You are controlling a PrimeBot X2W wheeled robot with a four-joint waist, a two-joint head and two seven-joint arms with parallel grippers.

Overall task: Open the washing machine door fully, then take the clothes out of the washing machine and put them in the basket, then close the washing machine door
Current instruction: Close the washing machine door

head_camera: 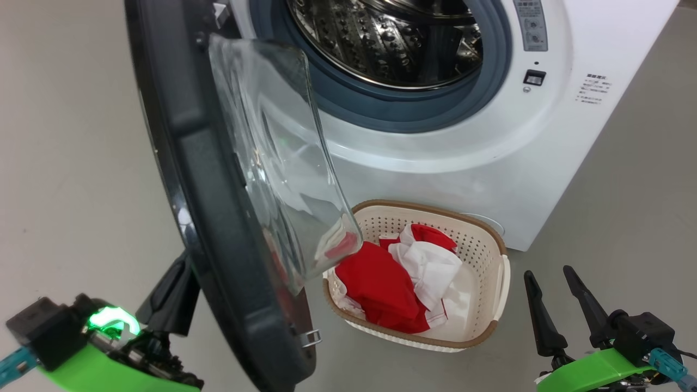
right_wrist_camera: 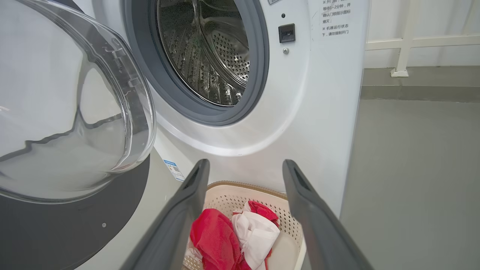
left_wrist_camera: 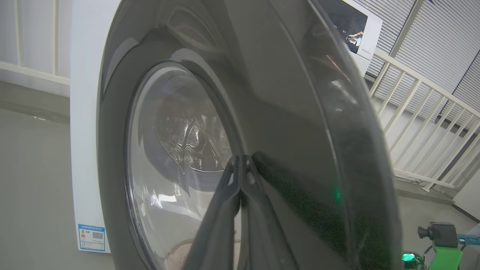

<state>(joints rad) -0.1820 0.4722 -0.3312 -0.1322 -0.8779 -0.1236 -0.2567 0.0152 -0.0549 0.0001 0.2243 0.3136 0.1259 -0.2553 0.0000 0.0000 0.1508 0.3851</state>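
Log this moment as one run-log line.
door: open | clothes: in basket | drum: looks empty | left gripper: shut, at door's outer face | right gripper: open, empty | remaining: close door

1. The clear glass bowl of the black-rimmed round door (head_camera: 218,228) distorts the left end of the cream perforated plastic basket (head_camera: 482,256).
2. The top edge cuts off the steel perforated drum (head_camera: 381,43).
3. Printed labels (head_camera: 596,90) on the white washing machine (head_camera: 463,179) are too small to read.
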